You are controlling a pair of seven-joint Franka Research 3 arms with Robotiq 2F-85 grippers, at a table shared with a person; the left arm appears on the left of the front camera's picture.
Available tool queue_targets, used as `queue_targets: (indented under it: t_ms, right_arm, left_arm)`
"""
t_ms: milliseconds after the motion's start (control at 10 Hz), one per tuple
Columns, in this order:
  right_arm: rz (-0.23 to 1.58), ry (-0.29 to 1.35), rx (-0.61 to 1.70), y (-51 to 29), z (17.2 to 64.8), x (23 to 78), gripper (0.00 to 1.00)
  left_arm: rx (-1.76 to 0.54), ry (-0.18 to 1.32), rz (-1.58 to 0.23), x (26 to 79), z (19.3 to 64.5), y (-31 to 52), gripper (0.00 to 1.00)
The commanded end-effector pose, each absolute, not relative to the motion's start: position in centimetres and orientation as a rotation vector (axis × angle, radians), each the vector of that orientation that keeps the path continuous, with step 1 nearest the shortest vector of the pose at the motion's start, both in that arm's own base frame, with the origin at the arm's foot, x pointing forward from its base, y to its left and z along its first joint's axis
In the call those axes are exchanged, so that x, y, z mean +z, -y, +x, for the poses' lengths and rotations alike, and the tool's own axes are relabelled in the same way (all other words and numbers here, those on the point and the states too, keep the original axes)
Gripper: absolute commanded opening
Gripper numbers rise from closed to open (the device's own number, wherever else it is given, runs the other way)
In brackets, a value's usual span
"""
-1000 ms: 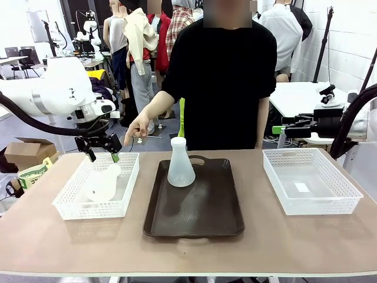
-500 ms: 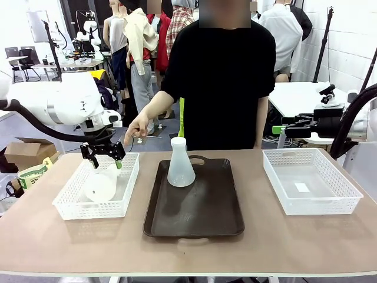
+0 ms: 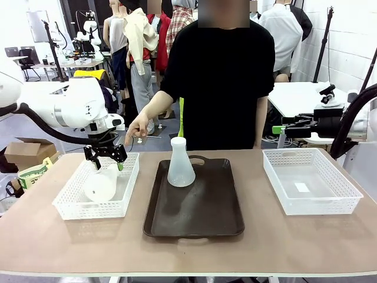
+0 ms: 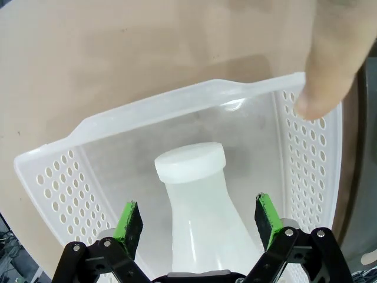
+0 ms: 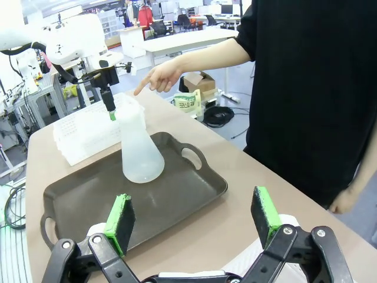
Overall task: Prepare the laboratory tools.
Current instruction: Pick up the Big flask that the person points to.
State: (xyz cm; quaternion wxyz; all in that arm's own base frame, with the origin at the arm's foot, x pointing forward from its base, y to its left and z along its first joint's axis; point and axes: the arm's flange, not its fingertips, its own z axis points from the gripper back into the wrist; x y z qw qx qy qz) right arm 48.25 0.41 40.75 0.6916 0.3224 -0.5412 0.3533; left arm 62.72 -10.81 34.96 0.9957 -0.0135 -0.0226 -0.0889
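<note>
Left hand point(image 3: 106, 167), as I see it: fingers apart, straddling without touching the flask point(image 3: 100, 184) lying in the left mesh basket point(image 3: 65, 207); a person's finger point(image 3: 128, 139) points at its far rim. Second flask point(image 3: 180, 165) stands upright on the brown tray point(image 3: 194, 221), mid-bench point(image 3: 59, 242). Right hand point(image 5: 193, 221), fingers apart, hangs near the person, holding nothing.

no readable text, label or number shows anywhere.

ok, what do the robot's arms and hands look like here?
Left arm: glossy white shell, black cable looping under it. Left hand: black linkage, two fingers tipped with green pads. Right hand: same black build, green pads.
</note>
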Motion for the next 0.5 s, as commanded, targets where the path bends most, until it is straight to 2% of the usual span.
queue_targets:
  t_ms: [0,400]
  right_arm:
    - [0.716,1.195,0.773,-0.5,48.1,40.8,1.0]
    - [0.716,1.195,0.773,-0.5,48.1,40.8,1.0]
  left_arm:
    - [-0.198,0.025,0.003,34.7,63.8,10.8,1.0]
    - [-0.205,0.019,-0.032,33.7,64.4,11.2,1.0]
